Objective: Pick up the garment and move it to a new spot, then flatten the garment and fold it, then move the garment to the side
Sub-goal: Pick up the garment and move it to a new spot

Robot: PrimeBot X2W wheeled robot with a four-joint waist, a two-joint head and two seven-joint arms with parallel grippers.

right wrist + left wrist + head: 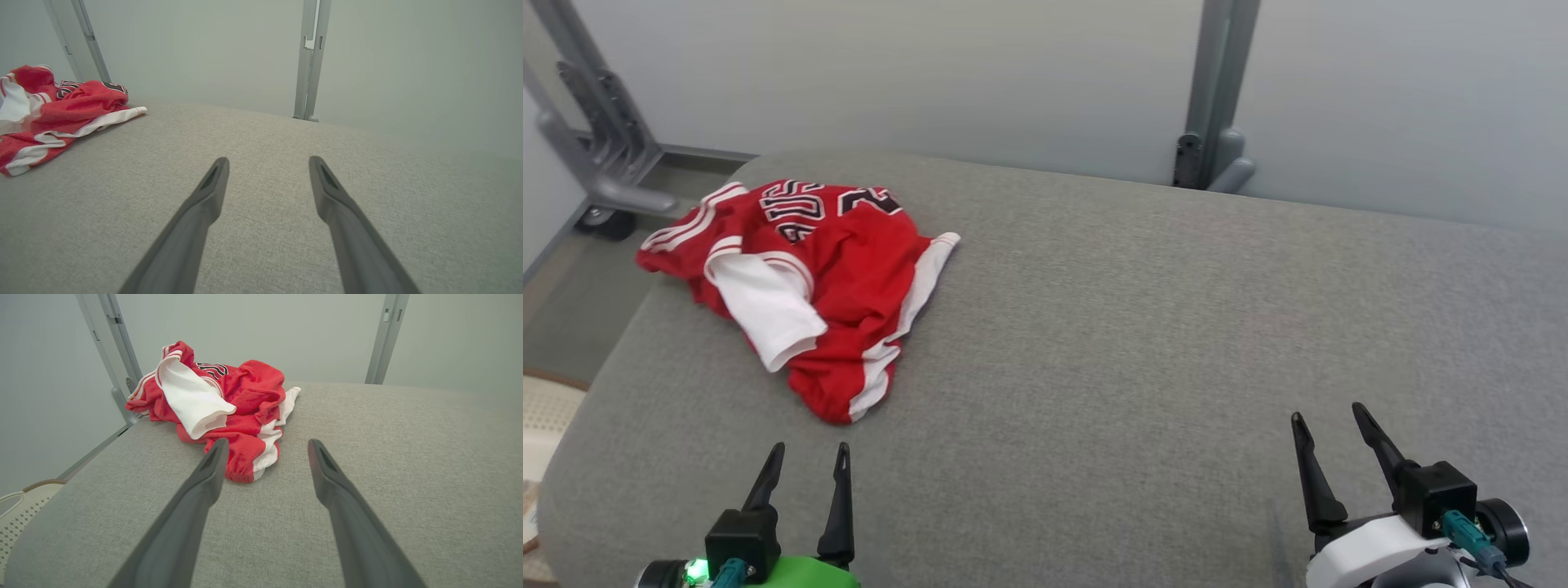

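Showing crumpled red-white garment (849, 278) upper left on padded grey desk (1135, 327), left gripper (811, 447) lower left with fingers spread, right gripper (1326, 411) lower right with fingers spread too.

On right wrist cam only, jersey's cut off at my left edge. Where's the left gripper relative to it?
Observer: Left gripper is open and holding nothing. It is aimed at the garment and seems just short of its near hem.
Operator: Whole garment on the pad?
Observer: It lies crumpled near the far left corner of the grey pad. Its left edge reaches the rim; I cannot tell whether it overhangs.
Operator: Anything beside the pad there?
Observer: A pale perforated basket sits lower down, off the pad's near left corner.
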